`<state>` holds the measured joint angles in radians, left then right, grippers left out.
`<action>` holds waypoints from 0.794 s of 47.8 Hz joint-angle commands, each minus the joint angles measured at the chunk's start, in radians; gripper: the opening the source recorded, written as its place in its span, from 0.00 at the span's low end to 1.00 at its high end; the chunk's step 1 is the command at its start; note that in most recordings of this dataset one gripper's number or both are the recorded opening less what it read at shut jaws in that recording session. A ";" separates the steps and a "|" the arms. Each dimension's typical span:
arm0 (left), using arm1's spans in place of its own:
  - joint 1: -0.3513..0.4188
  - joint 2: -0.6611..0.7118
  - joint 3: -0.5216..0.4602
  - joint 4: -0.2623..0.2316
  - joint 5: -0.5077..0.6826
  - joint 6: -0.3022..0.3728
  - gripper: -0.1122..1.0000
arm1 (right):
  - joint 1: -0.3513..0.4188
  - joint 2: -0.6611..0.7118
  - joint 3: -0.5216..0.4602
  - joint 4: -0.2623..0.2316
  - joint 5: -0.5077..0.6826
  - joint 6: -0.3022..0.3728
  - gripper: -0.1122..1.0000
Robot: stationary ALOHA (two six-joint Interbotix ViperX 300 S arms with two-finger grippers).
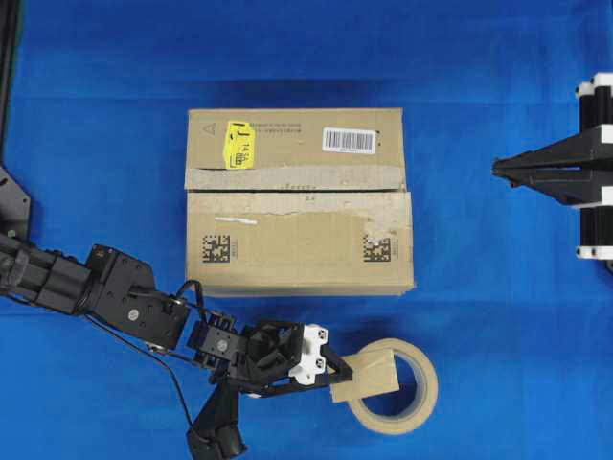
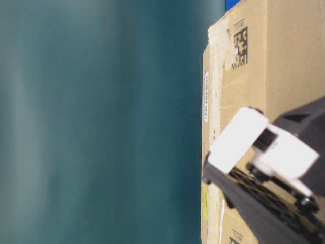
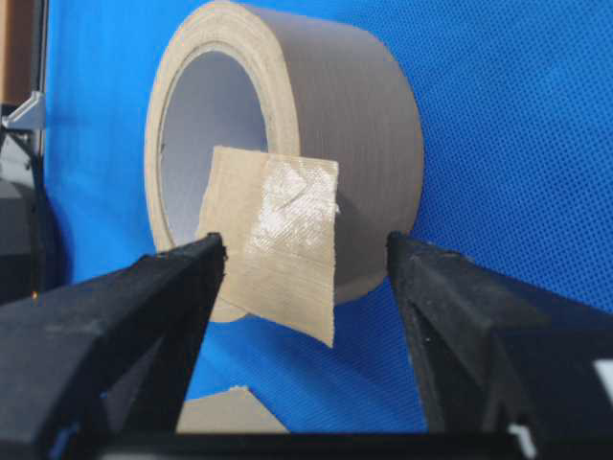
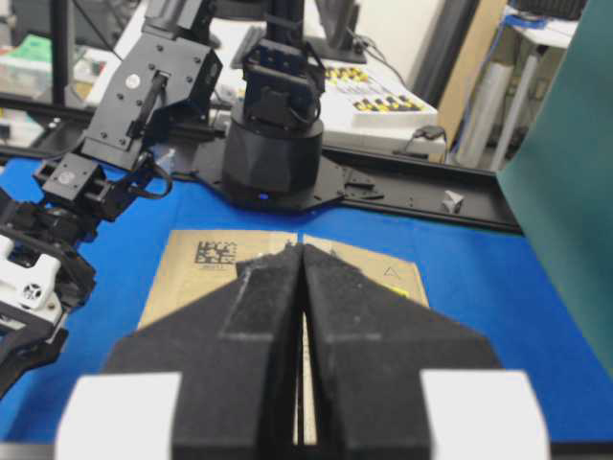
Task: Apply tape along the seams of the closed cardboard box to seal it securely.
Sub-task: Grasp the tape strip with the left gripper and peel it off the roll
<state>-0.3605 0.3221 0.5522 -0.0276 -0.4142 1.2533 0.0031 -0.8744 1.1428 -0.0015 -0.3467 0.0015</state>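
- Closing in on the tape: the left gripper stands spread, one finger at each side of the cut piece, nothing pinched yet.
- The tape hangs off the rim of the tape roll, which lies on the blue counter near the cardboard box, on the side away from the barcode label.
- Judged best grip: pinch the free flap well clear of the roll, so that the fingers take the flap only.
- The lower corner looks loose and slightly curled; whether the sticky face is turned toward a finger is hard to tell from the wrist view.
- Peel away slowly, or the roll may drag along.
- The right gripper is pressed together, empty, well apart from the box at its far end.
- The seams lie untaped, edged by ragged pale strips.
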 commanded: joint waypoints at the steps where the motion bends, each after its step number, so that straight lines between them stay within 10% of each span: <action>1: 0.000 -0.018 -0.017 -0.002 0.020 0.002 0.64 | 0.003 0.006 -0.026 -0.002 -0.006 -0.002 0.11; 13: -0.003 -0.015 -0.031 -0.003 0.025 -0.014 0.11 | 0.003 0.008 -0.026 -0.003 -0.005 -0.003 0.11; 38: -0.009 -0.161 0.057 -0.005 0.049 0.014 0.10 | 0.003 0.012 -0.026 -0.003 0.005 -0.006 0.11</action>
<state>-0.3666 0.2362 0.5983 -0.0291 -0.3682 1.2579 0.0046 -0.8682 1.1443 -0.0031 -0.3436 0.0000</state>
